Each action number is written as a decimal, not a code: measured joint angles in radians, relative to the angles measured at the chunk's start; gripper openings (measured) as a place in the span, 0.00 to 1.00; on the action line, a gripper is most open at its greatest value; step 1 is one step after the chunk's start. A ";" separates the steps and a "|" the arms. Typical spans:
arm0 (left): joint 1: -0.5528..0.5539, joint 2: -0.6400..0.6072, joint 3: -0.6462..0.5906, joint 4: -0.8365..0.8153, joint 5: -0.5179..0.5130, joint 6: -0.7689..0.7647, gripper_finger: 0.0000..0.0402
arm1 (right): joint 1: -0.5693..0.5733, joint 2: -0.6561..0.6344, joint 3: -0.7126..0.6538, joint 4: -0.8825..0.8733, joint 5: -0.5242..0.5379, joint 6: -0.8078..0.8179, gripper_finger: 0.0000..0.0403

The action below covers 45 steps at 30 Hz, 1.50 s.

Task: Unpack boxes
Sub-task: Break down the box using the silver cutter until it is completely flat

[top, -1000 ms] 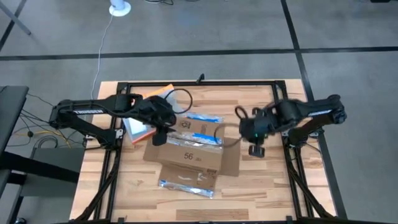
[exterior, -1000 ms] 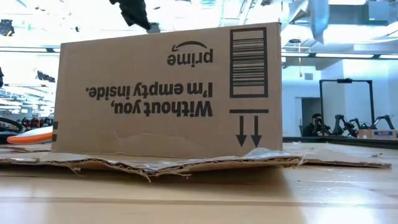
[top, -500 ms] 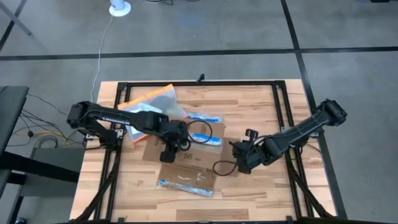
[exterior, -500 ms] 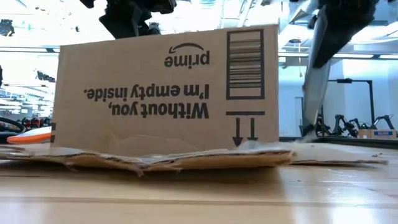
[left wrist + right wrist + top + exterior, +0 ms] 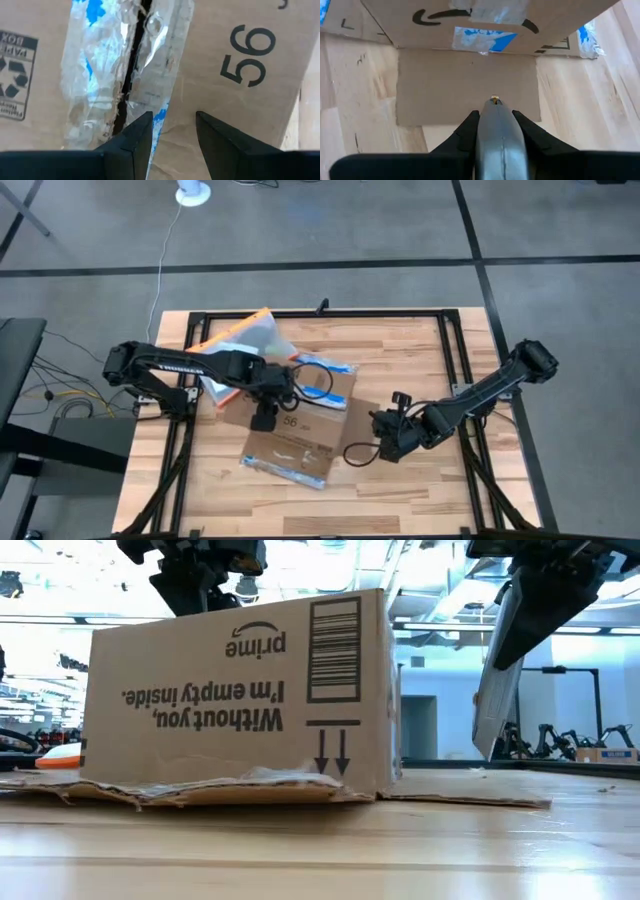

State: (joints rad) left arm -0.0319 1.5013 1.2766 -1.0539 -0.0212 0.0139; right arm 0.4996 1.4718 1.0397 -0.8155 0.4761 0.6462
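Note:
The brown cardboard box (image 5: 290, 415) stands upside down mid-table, its print inverted in the low view (image 5: 235, 700). It rests on spread flaps (image 5: 200, 795), and torn blue-and-white tape (image 5: 125, 65) runs along its top seam. My left gripper (image 5: 172, 132) hovers open over the box top, beside that seam (image 5: 265, 415). My right gripper (image 5: 385, 445) is off the box's right side, shut on a grey flat tool (image 5: 499, 130). The tool points at a flap lying flat on the wood (image 5: 467, 95). My left gripper points down at the box top with its fingers (image 5: 137, 137) on either side of the tape's edge; I cannot tell whether they touch the cardboard. My right gripper pinches the grey tool (image 5: 497, 690) between its two fingers. The tool's tip (image 5: 493, 100) sticks out ahead of them, slanting down, clear of the table.
An orange-edged clear pouch (image 5: 240, 340) lies at the box's far left. A taped flap (image 5: 285, 465) spreads toward the near edge. Black cables loop over the box (image 5: 315, 380) and beside the right gripper (image 5: 355, 452). Bare wood shows at the far right (image 5: 410, 350).
My right gripper has come down a little toward the near edge, beside the box's right flap, with the tool. My left gripper has gone out over the box top. The box has turned on the table and slid a little toward the left edge.

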 joint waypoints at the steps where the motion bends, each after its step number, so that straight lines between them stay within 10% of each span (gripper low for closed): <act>1: 0.003 0.000 0.000 -0.004 0.000 -0.013 0.34 | -0.004 0.001 0.000 -0.001 0.000 0.000 0.18; 10: 0.006 0.000 0.039 -0.046 -0.005 -0.083 0.34 | -0.041 0.004 0.000 0.045 -0.001 -0.019 0.44; 20: 0.000 -0.003 0.174 -0.121 -0.002 -0.093 0.34 | -0.083 0.005 0.093 -0.053 -0.044 -0.098 0.48; 29: -0.020 -0.003 0.215 -0.161 0.001 -0.053 0.34 | 0.049 0.005 0.205 -0.366 -0.189 0.385 0.46; 45: -0.155 -0.003 0.215 -0.044 0.004 -0.061 0.34 | 0.343 0.136 0.090 -0.111 -0.107 0.955 0.45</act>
State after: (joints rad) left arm -0.1865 1.4979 1.4911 -1.0981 -0.0170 -0.0470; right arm 0.8428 1.6078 1.1294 -0.9261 0.3691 1.6008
